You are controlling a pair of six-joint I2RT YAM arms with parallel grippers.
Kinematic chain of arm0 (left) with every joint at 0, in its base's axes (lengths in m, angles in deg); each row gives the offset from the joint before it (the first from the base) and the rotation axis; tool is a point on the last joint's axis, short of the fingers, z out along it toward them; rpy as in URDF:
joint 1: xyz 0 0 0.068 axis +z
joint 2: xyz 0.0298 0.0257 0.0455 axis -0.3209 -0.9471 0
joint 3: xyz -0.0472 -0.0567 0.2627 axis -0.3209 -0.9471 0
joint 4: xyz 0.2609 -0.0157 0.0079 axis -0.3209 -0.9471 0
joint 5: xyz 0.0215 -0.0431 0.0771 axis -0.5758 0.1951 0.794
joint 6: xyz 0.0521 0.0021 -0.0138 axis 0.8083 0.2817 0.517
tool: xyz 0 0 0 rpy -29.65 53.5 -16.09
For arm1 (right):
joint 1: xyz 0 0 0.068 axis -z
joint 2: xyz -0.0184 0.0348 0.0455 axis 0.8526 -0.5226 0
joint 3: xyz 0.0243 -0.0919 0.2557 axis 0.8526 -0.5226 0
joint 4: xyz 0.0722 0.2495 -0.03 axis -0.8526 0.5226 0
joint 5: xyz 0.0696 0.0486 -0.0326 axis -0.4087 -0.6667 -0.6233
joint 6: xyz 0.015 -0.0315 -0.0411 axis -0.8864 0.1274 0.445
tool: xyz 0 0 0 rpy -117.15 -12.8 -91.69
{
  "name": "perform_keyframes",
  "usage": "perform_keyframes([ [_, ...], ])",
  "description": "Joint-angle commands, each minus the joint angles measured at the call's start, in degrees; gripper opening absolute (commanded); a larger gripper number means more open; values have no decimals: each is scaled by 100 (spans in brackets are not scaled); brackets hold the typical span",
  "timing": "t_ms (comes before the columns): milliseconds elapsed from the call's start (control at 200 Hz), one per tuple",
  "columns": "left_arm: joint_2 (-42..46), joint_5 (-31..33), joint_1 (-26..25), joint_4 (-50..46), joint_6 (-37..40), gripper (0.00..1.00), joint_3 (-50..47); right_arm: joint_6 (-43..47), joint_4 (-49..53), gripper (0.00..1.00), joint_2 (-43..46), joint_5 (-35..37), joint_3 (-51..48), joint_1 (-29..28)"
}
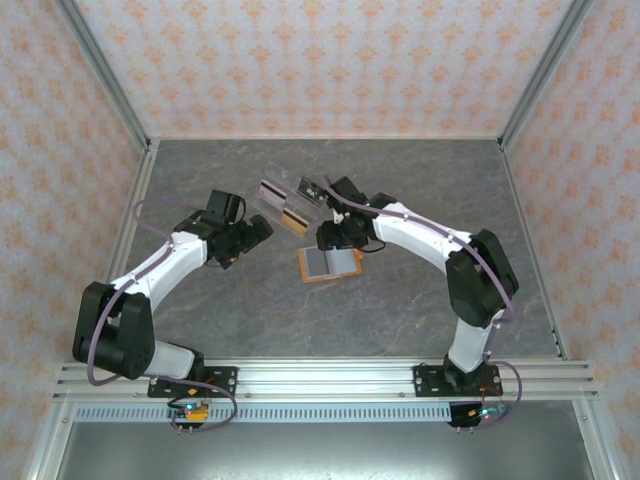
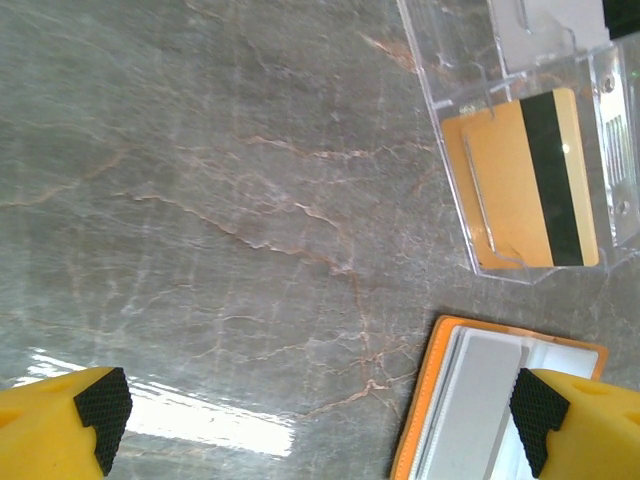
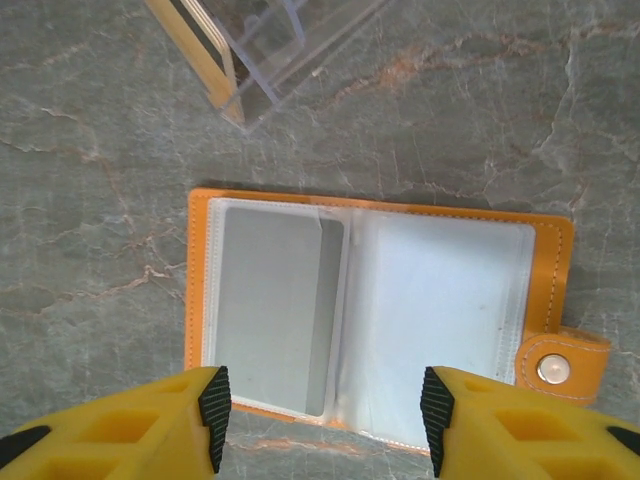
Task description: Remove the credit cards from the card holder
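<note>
The orange card holder (image 1: 304,266) lies open on the table, snap tab to the right in the right wrist view. A pale grey credit card (image 3: 268,310) sits in its left clear pocket; the right pocket (image 3: 440,320) looks empty. My right gripper (image 3: 325,410) hovers open over the holder's (image 3: 196,290) near edge, nothing between its fingers. My left gripper (image 2: 320,420) is wide open over bare table, just left of the holder (image 2: 425,400). A tan credit card with a dark stripe (image 2: 530,180) rests in the clear plastic piece (image 2: 470,80).
The clear plastic piece (image 1: 290,200) stands just beyond the holder, between the two grippers (image 1: 258,232) (image 1: 335,238). Patterned walls close the table on three sides. Grey marble surface (image 1: 420,190) lies open to the right and left.
</note>
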Motion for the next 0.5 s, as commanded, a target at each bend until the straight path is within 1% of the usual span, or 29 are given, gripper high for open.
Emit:
perform_keyframes([
  [0, -229, -75, -222, 214, -71, 100, 271, -108, 26, 55, -253, -27, -91, -29],
  [140, -454, -120, -449, 467, -229, 100, 303, 63, 134, 55, -549, -47, 20, -60],
  [245, -522, -36, -575, 586, -352, 100, 279, 193, 244, 54, -785, -109, 134, -76],
  [495, -584, 17, -696, 992, -774, 100, 70, 504, 232, 54, -876, 216, 98, -123],
])
